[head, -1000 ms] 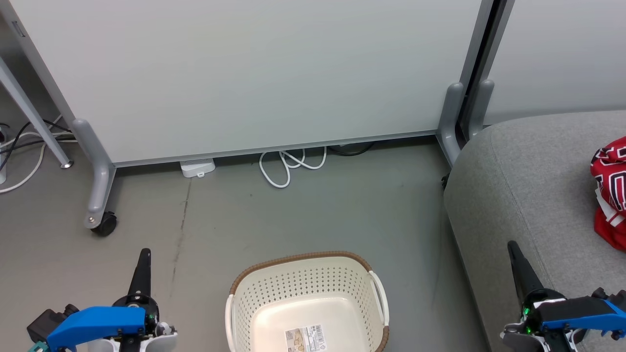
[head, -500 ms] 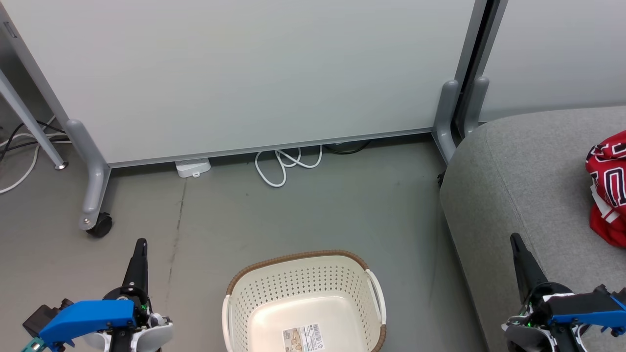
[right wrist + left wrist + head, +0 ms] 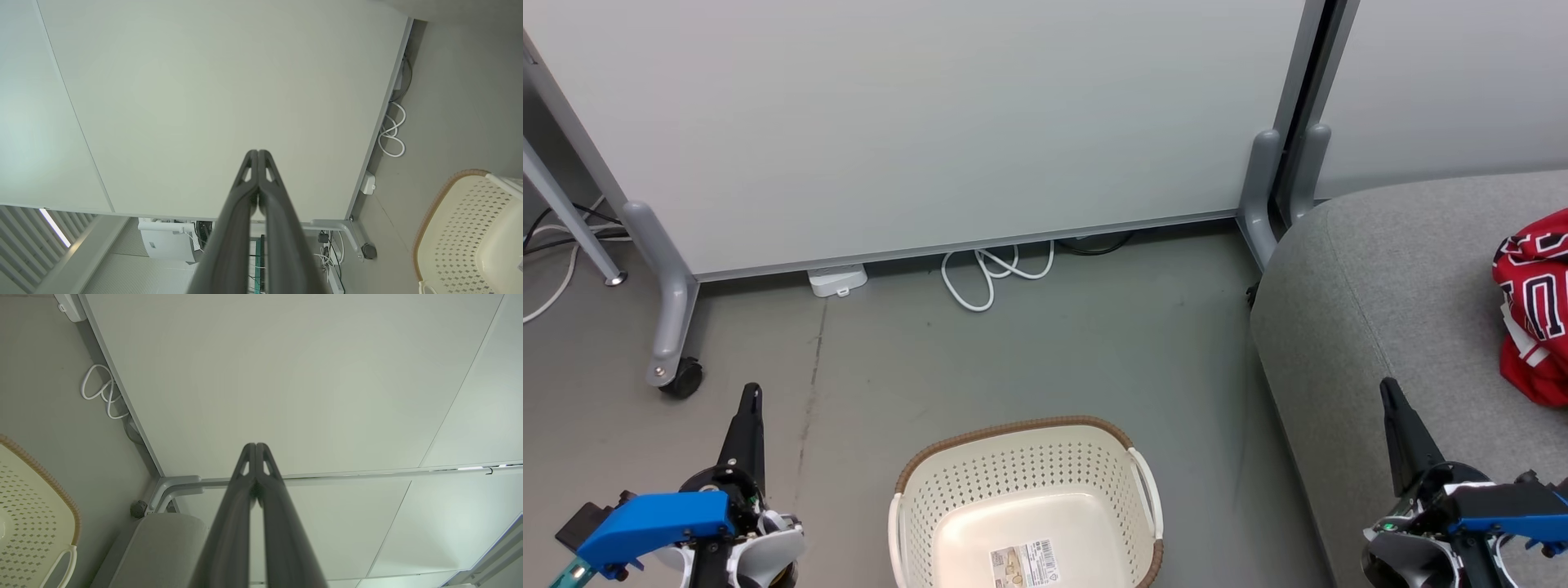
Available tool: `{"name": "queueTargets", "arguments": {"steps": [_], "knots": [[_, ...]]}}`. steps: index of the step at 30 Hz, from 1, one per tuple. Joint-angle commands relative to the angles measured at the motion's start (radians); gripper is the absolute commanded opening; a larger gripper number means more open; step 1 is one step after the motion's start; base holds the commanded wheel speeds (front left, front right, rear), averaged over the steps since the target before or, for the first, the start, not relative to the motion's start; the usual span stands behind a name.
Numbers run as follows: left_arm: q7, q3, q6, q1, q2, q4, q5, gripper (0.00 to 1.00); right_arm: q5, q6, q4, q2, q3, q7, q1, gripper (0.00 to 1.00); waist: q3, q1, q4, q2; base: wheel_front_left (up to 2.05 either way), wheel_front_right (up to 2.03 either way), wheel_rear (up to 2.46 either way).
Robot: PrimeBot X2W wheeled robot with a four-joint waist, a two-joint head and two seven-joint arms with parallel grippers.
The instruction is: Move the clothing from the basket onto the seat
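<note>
Cream perforated plastic basket smooth and faintly glossy inside, brown woven-look rim, paper label, matt grey cloth seat, red cloth clothing, smooth matt floor, matt pale panel, satin grey metal leg, smooth white cable

one basket, one seat, one red clothing heap — left gripper, right gripper: two
</note>
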Motion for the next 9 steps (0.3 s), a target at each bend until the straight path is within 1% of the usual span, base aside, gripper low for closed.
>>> {"name": "queueTargets", "arguments": {"steps": [1,9], "knots": [[0.008,0.005,-0.003,-0.014,-0.001,-0.008,-0.021,0.0,0.023,0.0,-0.007,-0.006,-0.003,0.005,-0.014,0.0,0.001,0.0,-0.002,0.0,0.0,0.0,0.0],[0.012,0.008,-0.003,-0.014,-0.001,-0.01,-0.032,0.0,0.035,0.0,-0.009,-0.006,-0.004,0.007,-0.015,0.0,0.001,0.0,-0.004,0.0,0.0,0.0,0.0]]}}
